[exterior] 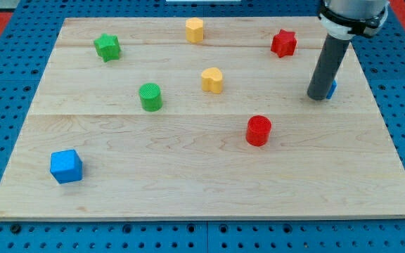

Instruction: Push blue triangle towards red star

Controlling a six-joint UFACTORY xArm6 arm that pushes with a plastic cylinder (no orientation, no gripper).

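The blue triangle [332,88] is almost wholly hidden behind my rod; only a thin blue sliver shows at the rod's right side, near the board's right edge. My tip [318,97] rests on the board just to the left of that sliver, touching or nearly touching it. The red star [283,43] lies at the view's top right, up and to the left of my tip, apart from it.
On the wooden board [188,183]: a red cylinder [259,131] lower left of my tip, a yellow heart [212,80] at centre, a yellow hexagon [195,30] at top, a green cylinder [150,96], a green star [107,47], a blue cube [66,166] at bottom left.
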